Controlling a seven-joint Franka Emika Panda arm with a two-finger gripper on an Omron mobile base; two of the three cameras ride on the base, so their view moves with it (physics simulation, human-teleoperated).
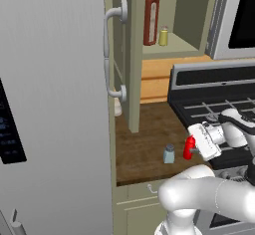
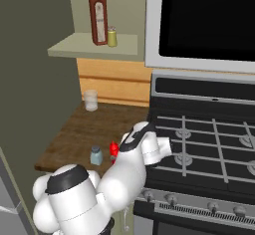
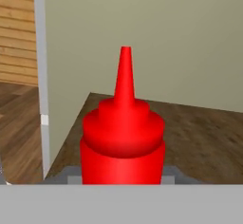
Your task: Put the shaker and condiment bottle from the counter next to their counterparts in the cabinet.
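The two-finger gripper (image 1: pixel 191 148) has its jaws closed on the small bright red squeeze bottle (image 3: pixel 123 142) — one finger on each side, low on its body, upright on the dark brown wood-grain counter (image 1: pixel 144 144). Just left stands the pale blue-grey shaker (image 1: pixel 169 154), apart. Above — the tall dark red bottle (image 1: pixel 151 16) and small yellow shaker (image 1: pixel 163 36) on the open beige-olive cabinet's (image 1: pixel 169 47) shelf. A black stove (image 2: pixel 209 139) lies right.

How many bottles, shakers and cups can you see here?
Bottles: 2, the condiment bottle in the gripper and the tall dark red bottle in the cabinet.
Shakers: 2, the shaker on the counter and the small yellow shaker.
Cups: 1, the pale cup.
Total: 5
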